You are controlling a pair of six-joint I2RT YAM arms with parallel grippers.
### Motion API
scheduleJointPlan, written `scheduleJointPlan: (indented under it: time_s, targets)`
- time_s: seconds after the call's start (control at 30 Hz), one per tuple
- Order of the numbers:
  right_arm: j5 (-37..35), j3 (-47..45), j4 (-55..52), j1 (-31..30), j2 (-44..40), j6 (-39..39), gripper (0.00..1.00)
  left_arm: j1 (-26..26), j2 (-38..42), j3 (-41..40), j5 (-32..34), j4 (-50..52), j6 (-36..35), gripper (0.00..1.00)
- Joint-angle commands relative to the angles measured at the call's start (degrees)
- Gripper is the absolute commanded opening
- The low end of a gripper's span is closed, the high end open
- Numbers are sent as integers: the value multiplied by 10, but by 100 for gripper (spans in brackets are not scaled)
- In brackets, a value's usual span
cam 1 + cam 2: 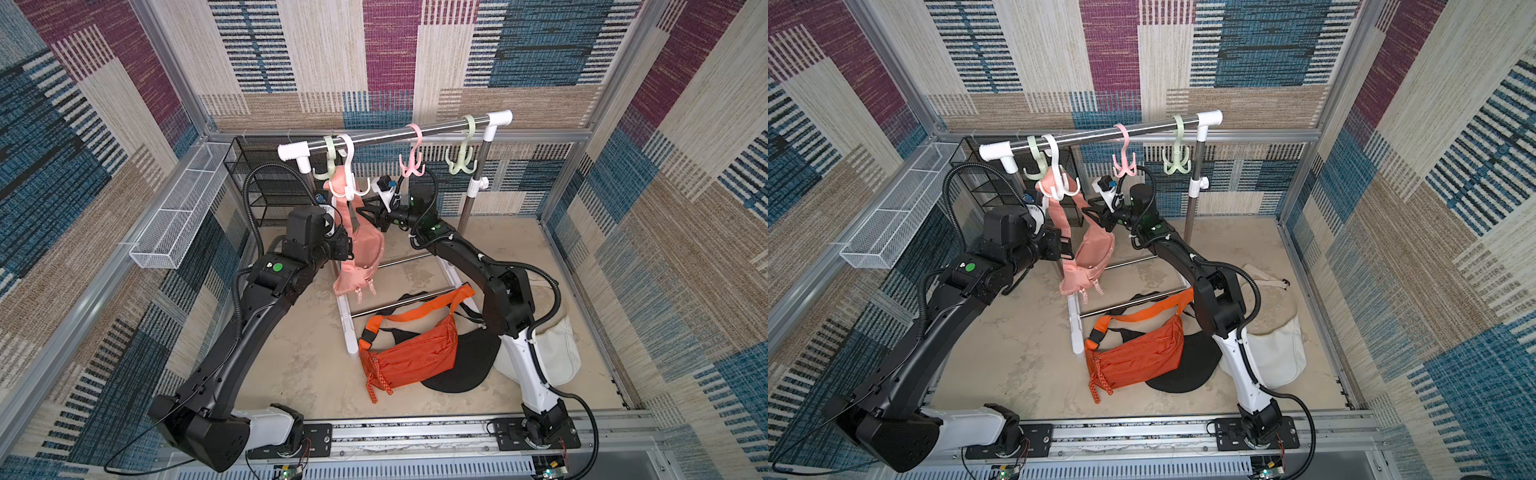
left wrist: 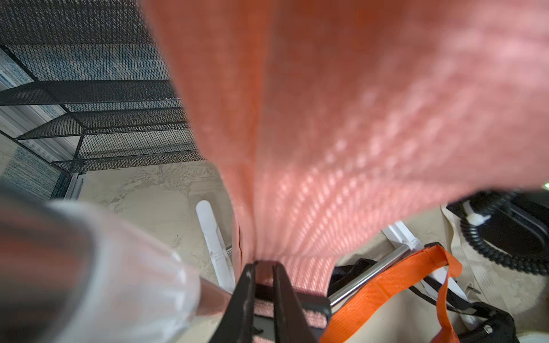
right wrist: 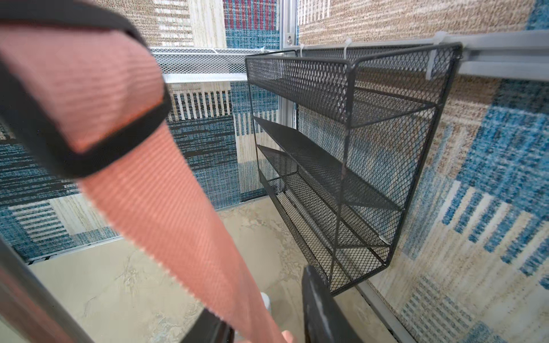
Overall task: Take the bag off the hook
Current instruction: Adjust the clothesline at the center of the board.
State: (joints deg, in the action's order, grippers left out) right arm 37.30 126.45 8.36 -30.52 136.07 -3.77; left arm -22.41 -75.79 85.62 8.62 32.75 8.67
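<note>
Now both reach up: L gripper (image 2: 264, 267) clamps pink bag (image 1: 362, 254) strap, R gripper (image 3: 263, 300) jaws apart round it.

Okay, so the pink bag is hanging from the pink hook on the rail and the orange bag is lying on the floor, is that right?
Not quite. The pink bag hangs from the white hook, not the pink hook, which is empty, as both top views show. The orange bag is lying on the floor.
</note>
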Motion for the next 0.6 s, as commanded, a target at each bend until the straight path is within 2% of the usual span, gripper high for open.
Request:
scheduleJointPlan:
  time_s: [0.0,0.1,0.57]
  targets:
    - [1,48,-46,-1,25,-6,30,9,-10,9,-3,-23,-19,17]
    - [1,80,-66,-1,38,-6,26,16,-16,17,-5,-25,-28,17]
    - [-17,101,-76,-1,40,-11,24,53,-56,22,-58,-59,-62,16]
